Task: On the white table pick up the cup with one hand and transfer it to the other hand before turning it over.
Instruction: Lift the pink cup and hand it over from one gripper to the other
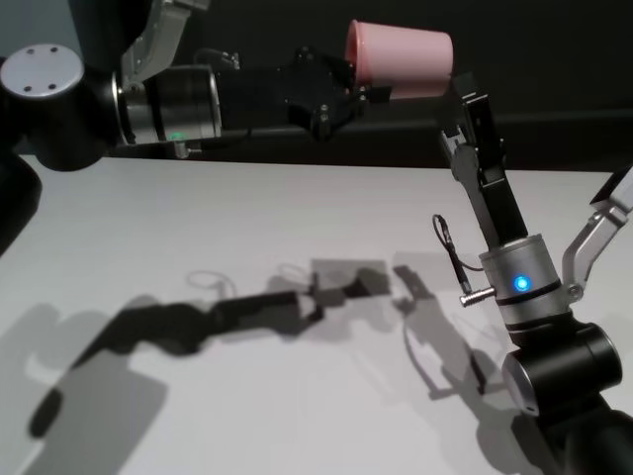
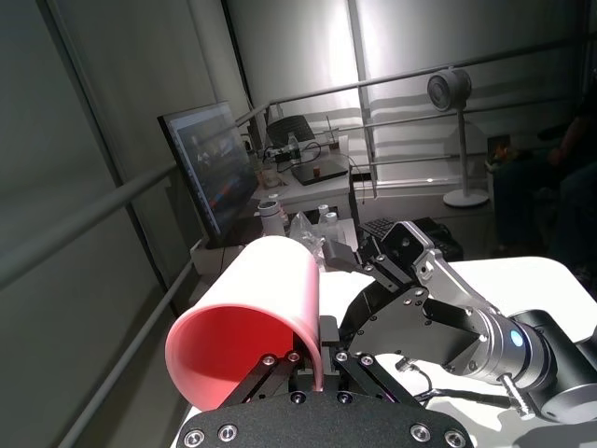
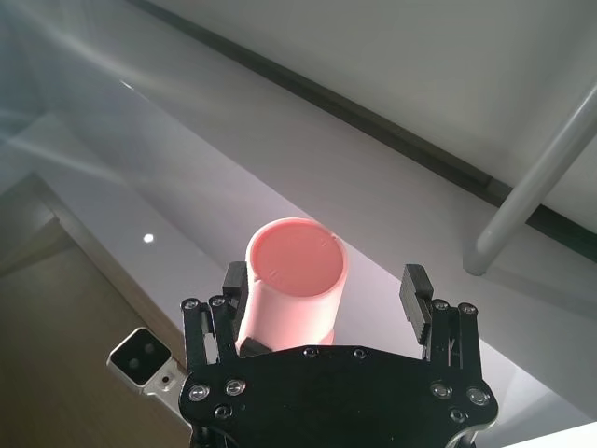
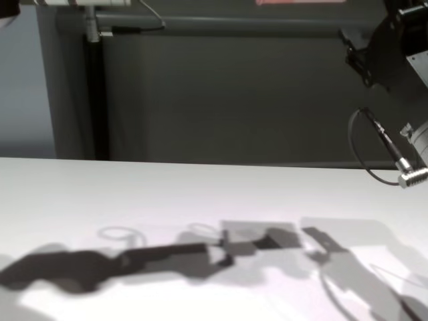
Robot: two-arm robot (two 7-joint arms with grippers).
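Handover above the white table (image 1: 297,218): left gripper (image 1: 341,94) clamps the cup (image 1: 401,59) sideways so the right gripper (image 1: 465,119), jaws apart, can enclose its base.

Crowded up high, bare below.
High above the surface (image 1: 297,218), left claw (image 1: 341,94) clamped on the rim of the cup (image 1: 401,61), lying sideways; right claw (image 1: 465,109) spread wide just short of its closed end, blocking passage there. Underneath, only shadows on the surface, with free passage from the near edge to the dark back wall.
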